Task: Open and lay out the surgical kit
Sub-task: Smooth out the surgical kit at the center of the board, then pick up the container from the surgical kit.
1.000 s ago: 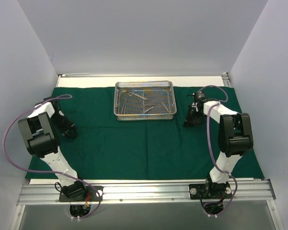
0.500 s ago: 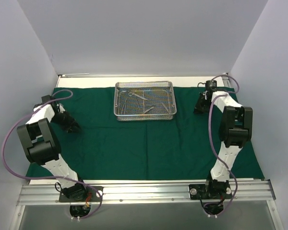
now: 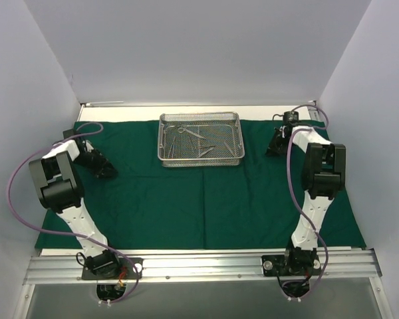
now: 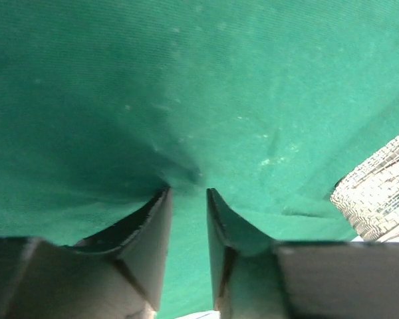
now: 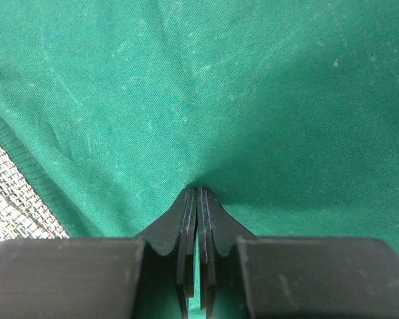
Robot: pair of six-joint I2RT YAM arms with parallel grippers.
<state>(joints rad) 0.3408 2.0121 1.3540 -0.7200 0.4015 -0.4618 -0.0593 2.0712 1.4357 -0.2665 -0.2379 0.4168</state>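
Observation:
The dark green cloth [image 3: 186, 199] lies spread flat over the table. The silver wire-mesh tray [image 3: 161, 139] stands on it at the back centre, with several slim steel instruments [image 3: 201, 143] inside. My left gripper [image 3: 110, 173] is low on the cloth at the left. In the left wrist view [image 4: 187, 191] its jaws stand a little apart, and the cloth [image 4: 186, 100] puckers at the tips. My right gripper [image 3: 271, 150] is on the cloth right of the tray. In the right wrist view [image 5: 197, 189] it is shut, with cloth [image 5: 253, 100] pinched at its tips.
White walls close in the left, right and back. A metal rail [image 3: 199, 266] with both arm bases runs along the near edge. A tray corner shows in the left wrist view [image 4: 379, 193] and in the right wrist view [image 5: 13, 199].
My right gripper has moved back and to the right, away from the tray's front corner. My left gripper has moved back and slightly right along the cloth's left side.

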